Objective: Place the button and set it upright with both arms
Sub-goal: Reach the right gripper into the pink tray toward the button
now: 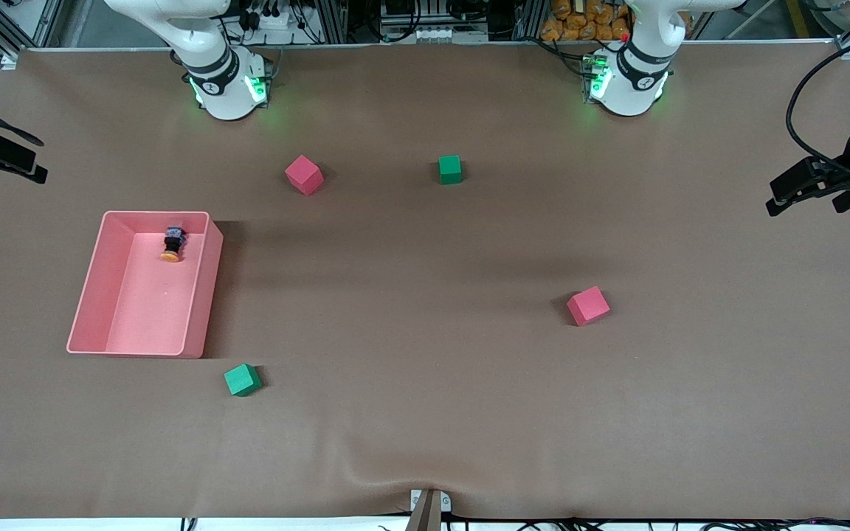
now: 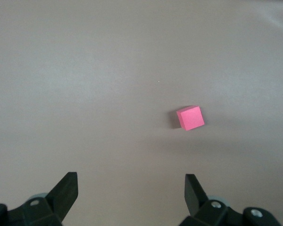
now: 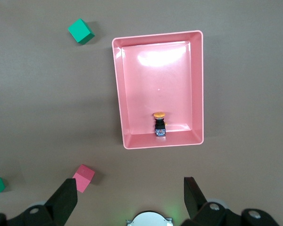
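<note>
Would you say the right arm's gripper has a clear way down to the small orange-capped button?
Probably yes: the right gripper hangs open above the pink tray, and nothing covers the button, though it lies near one wall.

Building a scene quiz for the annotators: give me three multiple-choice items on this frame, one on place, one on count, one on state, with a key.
1. Where is the tiny orange-capped black push-button?
A. On the bare table
B. In the pink plastic tray
C. In a gripper

2. How many foam cubes are on the table?
A. Two
B. Three
C. Four

3. How does the button rest?
A. On its side
B. Upright, cap up
C. Upside down on its cap

Key:
1 B, it lies in the tray near the wall toward the robot bases.
2 C, two red and two green.
3 A, cap and body both show from the side.
</note>
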{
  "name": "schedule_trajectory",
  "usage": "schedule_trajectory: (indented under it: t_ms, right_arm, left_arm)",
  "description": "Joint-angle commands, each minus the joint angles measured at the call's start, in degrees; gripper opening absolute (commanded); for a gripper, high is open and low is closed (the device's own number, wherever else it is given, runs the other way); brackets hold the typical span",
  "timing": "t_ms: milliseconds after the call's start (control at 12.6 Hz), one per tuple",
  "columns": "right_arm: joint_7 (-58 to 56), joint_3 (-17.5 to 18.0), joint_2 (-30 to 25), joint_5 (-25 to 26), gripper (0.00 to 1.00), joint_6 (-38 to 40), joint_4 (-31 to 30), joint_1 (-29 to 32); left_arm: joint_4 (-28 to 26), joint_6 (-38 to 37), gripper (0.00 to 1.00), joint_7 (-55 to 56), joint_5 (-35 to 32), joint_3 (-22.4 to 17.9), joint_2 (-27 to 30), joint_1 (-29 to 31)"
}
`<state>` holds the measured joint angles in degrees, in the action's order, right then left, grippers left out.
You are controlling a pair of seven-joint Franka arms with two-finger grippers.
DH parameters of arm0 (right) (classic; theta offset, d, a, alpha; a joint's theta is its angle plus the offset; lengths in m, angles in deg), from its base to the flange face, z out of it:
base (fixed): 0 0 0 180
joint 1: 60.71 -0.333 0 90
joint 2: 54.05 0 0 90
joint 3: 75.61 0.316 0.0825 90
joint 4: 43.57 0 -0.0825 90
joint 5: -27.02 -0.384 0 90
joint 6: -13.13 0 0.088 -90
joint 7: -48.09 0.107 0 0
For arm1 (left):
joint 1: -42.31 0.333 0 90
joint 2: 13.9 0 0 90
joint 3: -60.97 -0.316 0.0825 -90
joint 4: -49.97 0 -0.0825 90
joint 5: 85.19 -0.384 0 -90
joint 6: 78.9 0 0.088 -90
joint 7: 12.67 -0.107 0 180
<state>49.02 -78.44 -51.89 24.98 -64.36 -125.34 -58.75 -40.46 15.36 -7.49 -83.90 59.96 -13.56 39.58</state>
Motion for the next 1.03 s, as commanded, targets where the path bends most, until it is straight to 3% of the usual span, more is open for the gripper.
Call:
schedule_trajectory:
  t_ms: [0,317,952]
  right_arm:
    - [0.5,-0.5,-0.8,0.8,1.00,-0.6,-0.9,-0.3]
    - [0.4,-0.7,-0.8,1.3,1.00,-0.8,-1.2,-0.2]
    - [0.4,-0.7,-2.2,3.1,1.00,-3.2,-13.4,-0.2]
  left_arm:
    - [0.7,-0.8,1.00,-0.3,0.0,0.3,-0.1,0.3]
    - [0.8,-0.8,1.00,-0.3,0.0,0.3,-0.2,0.3]
    - [0.7,-0.8,1.00,-0.3,0.0,0.3,-0.2,0.3]
